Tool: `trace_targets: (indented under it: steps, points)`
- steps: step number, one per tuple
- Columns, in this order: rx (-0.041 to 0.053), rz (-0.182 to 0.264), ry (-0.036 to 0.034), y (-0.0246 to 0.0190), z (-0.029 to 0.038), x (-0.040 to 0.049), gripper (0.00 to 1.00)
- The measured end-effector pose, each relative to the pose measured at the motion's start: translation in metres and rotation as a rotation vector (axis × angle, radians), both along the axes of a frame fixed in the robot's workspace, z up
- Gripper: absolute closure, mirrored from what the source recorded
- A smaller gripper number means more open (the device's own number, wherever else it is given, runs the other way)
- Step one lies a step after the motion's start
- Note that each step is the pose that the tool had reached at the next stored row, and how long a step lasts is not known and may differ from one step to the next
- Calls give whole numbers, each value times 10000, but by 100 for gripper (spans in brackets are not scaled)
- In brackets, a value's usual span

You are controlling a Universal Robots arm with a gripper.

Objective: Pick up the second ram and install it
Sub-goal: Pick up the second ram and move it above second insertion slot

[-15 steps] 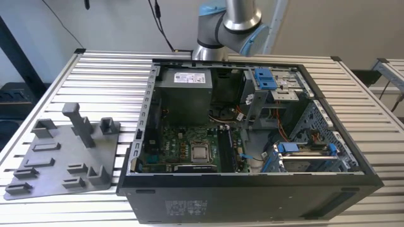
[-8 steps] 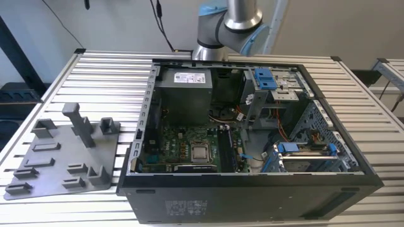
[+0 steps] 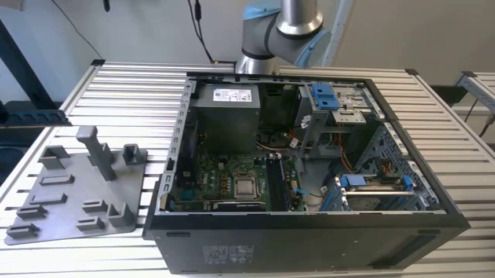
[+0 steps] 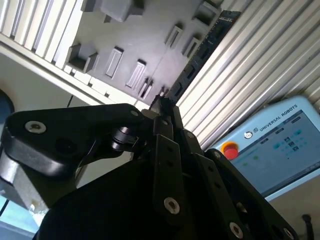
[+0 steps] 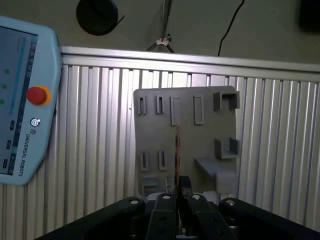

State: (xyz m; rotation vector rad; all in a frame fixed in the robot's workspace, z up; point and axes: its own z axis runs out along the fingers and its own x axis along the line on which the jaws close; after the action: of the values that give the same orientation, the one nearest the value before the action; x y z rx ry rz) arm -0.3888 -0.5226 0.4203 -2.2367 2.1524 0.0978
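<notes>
In both wrist views my gripper (image 4: 163, 106) (image 5: 177, 191) is shut on the second ram (image 4: 202, 50), a long dark circuit-board stick. In the first wrist view the second ram (image 5: 177, 150) shows edge-on as a thin line rising from the fingertips. It hangs above the grey plastic tray (image 5: 185, 135) (image 4: 130, 45), apart from it. In the exterior view that grey tray (image 3: 62, 200) lies on the slatted table at the exterior view's left. The open computer case (image 3: 309, 174) beside it has its green motherboard (image 3: 224, 179) exposed.
A teach pendant with a red button (image 5: 20, 100) (image 4: 270, 145) lies on the slatted table near the tray. Inside the case are a power supply (image 3: 224, 110), blue drive clips (image 3: 325, 95) and a drive cage (image 3: 379, 188). The arm's base (image 3: 270, 35) stands behind the case.
</notes>
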Motion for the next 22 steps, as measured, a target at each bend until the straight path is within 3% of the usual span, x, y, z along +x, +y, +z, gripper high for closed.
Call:
trace_targets:
  steps: [10,22]
  points:
    - [1,0,21,0,-1,423,85]
    - [0,1,24,0,0,788,85]
